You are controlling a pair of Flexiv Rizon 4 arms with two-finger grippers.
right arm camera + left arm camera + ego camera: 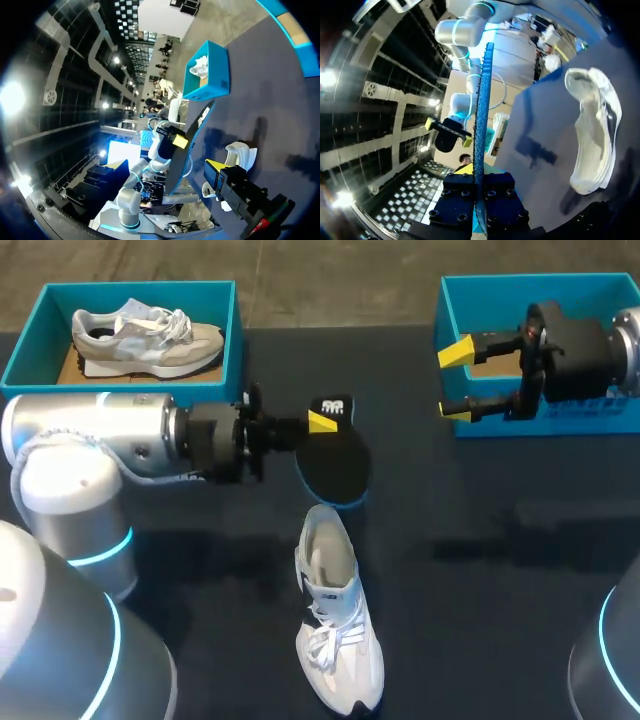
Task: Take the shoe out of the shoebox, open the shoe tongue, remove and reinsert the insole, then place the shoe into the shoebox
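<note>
Shoe: nearest us, the white shoe [338, 640] sits on the dark desk [480, 590], toe toward us, outside both boxes.
Insole: just beyond its heel, our left pincer [322, 423] pinches the black insole [335, 465] near its far end.
Handling: we judge the insole light and floppy, best gripped near one end. The shoe looks light enough to slide unless steadied at the collar.
Right pincer: our right pincer [456, 381] is spread and empty, at the right shoebox [520, 285].
Far left: another shoebox [235, 330] holds a second shoe [145, 338].
</note>
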